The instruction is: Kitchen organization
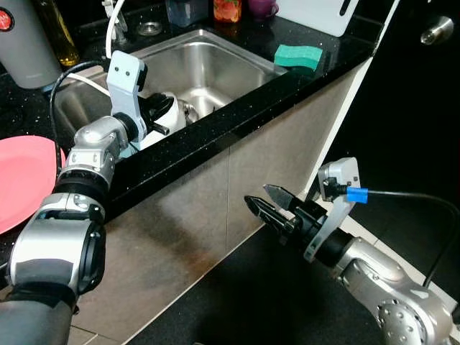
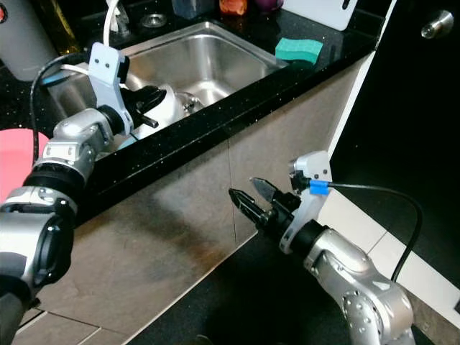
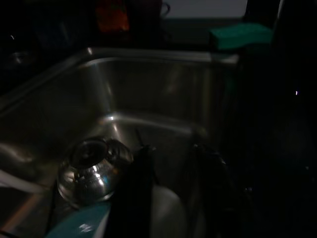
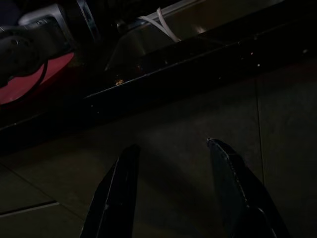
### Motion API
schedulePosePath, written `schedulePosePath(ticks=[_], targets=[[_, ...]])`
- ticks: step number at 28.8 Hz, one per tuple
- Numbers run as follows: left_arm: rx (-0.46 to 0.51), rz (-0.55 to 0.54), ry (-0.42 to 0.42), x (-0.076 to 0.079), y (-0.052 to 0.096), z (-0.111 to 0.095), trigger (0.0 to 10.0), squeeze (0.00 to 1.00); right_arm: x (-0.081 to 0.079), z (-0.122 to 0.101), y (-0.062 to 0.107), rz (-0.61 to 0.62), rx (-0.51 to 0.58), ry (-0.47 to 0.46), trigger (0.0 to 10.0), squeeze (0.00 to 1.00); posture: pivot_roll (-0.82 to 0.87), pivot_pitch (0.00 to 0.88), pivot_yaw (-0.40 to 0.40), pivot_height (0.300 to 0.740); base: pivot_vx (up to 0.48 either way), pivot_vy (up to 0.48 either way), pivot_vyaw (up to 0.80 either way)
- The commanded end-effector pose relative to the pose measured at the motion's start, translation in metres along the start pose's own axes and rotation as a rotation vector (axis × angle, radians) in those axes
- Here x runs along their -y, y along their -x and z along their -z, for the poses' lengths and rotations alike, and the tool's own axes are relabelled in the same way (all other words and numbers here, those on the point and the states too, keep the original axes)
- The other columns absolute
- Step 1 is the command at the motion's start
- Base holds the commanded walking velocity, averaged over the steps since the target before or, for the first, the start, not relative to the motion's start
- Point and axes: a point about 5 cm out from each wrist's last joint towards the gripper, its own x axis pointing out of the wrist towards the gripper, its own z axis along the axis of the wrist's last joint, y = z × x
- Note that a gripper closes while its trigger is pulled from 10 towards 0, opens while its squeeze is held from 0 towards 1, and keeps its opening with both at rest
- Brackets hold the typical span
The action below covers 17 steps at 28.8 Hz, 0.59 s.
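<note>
Left gripper (image 1: 159, 115) over white dish (image 1: 167, 109) in sink (image 1: 215, 61)

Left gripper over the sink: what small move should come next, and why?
Probably a short lowering onto the white dish. The left gripper hangs inside the steel sink with its fingers spread just over the white dish, beside a shiny metal piece. Nothing is held yet. The right gripper waits open below the counter edge.
</note>
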Motion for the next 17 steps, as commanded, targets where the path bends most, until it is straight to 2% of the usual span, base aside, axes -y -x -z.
schedulePosePath(ticks=[1, 5, 6, 7, 8, 9, 11, 13, 16, 17], targets=[[0.018, -0.038, -0.023, -0.011, 0.004, -0.009, 10.0, 1.0, -0.002, -0.001, 0.001, -0.006, -0.003, -0.008, 10.0, 0.0, -0.13, 0.141, 0.048, 0.74, 0.0, 0.0, 0.0], [0.06, -0.058, -0.081, -0.014, 0.004, -0.021, 10.0, 1.0, -0.001, -0.001, -0.002, -0.004, -0.001, -0.009, 10.0, 0.0, -0.12, 0.125, 0.056, 0.74, 0.0, 0.0, 0.0], [0.145, -0.082, -0.177, -0.016, 0.005, -0.042, 10.0, 1.0, 0.001, -0.001, -0.004, 0.001, 0.006, -0.009, 10.0, 0.0, -0.11, 0.108, 0.06, 0.74, 0.0, 0.0, 0.0], [0.173, -0.087, -0.202, -0.016, 0.005, -0.048, 10.0, 1.0, 0.001, -0.001, -0.005, 0.003, 0.007, -0.009, 10.0, 0.0, -0.11, 0.108, 0.06, 0.74, 0.0, 0.0, 0.0], [0.205, -0.094, -0.259, -0.015, 0.007, -0.056, 10.0, 0.76, 0.001, 0.0, -0.006, 0.004, 0.009, -0.01, 10.0, 0.0, -0.1, 0.099, 0.061, 0.74, 0.0, 0.0, 0.0], [0.236, -0.108, -0.336, -0.014, 0.01, -0.063, 10.0, 0.0, 0.002, 0.0, -0.007, 0.004, 0.012, -0.011, 10.0, 0.0, -0.09, 0.091, 0.06, 0.74, 0.0, 0.0, 0.0], [0.268, -0.123, -0.419, -0.012, 0.014, -0.07, 10.0, 0.0, 0.002, 0.001, -0.009, 0.003, 0.014, -0.012, 10.0, 0.0, -0.09, 0.088, 0.059, 0.74, 0.0, 0.0, 0.0], [0.287, -0.175, -0.517, -0.011, 0.025, -0.073, 10.0, 0.0, 0.003, 0.003, -0.012, -0.004, 0.013, -0.009, 10.0, 0.0, -0.05, 0.067, 0.05, 0.74, 0.0, 0.0, 0.0], [0.292, -0.231, -0.588, -0.011, 0.038, -0.072, 10.0, 0.0, 0.004, 0.005, -0.016, -0.018, 0.012, -0.008, 10.0, 0.0, -0.03, 0.05, 0.045, 0.74, 0.0, 0.0, 0.17], [0.292, -0.231, -0.588, -0.011, 0.038, -0.072, 10.0, 0.0, 0.004, 0.005, -0.016, -0.018, 0.012, -0.008, 10.0, 0.0, -0.03, 0.05, 0.045, 0.74, 0.0, 0.0, 0.5]])
